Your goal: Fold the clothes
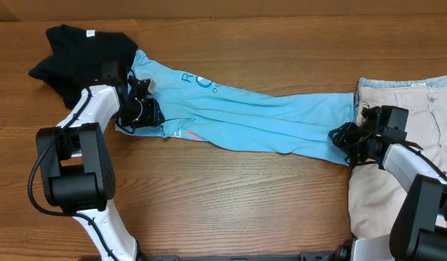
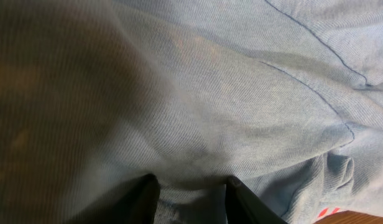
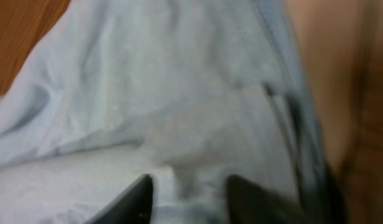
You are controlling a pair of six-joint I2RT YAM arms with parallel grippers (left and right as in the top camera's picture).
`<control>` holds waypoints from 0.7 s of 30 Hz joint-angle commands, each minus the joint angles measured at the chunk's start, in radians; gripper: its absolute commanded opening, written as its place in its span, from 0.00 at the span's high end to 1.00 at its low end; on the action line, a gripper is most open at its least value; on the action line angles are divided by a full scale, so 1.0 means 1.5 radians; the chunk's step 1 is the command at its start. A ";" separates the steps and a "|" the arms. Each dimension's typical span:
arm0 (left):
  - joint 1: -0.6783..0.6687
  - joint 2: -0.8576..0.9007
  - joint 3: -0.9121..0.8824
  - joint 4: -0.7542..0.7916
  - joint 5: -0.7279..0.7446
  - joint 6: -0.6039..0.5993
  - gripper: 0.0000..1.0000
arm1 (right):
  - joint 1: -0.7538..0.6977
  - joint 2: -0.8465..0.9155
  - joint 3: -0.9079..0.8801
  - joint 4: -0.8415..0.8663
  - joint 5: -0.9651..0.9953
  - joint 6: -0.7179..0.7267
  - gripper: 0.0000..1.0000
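The clothes lie across the table. A light blue T-shirt [image 1: 267, 119] is stretched into a long band from left to right, with lettering near its left end. My left gripper [image 1: 140, 112] sits at that left end, and in the left wrist view the gripper [image 2: 191, 186] is part open with a bulge of the T-shirt [image 2: 241, 93] between its fingers. My right gripper [image 1: 347, 138] is at the shirt's right end. There the gripper [image 3: 188, 186] is closing on a ridge of the blue T-shirt [image 3: 148, 93].
A black garment [image 1: 78, 51] is heaped at the back left, touching the shirt's left end. Beige shorts [image 1: 419, 109] lie at the right edge, partly under my right arm, and show as the shorts [image 3: 328, 62] beside the shirt. Bare wooden table [image 1: 231, 203] fills the front.
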 commanded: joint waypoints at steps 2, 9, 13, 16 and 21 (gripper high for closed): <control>-0.002 0.041 -0.008 -0.002 -0.005 0.000 0.60 | -0.006 -0.008 0.030 0.007 -0.055 0.011 0.93; -0.002 0.041 -0.008 -0.002 -0.005 -0.001 0.60 | -0.026 -0.016 0.114 -0.047 -0.061 0.026 0.96; -0.002 0.041 -0.008 -0.002 -0.005 -0.005 0.60 | -0.026 -0.016 0.124 -0.095 -0.044 0.025 0.64; -0.002 0.041 -0.008 -0.002 -0.005 -0.005 0.60 | -0.026 -0.016 0.124 -0.159 0.033 0.017 0.55; -0.002 0.041 -0.008 -0.001 -0.005 -0.005 0.59 | -0.025 -0.009 0.108 -0.222 0.069 0.000 0.54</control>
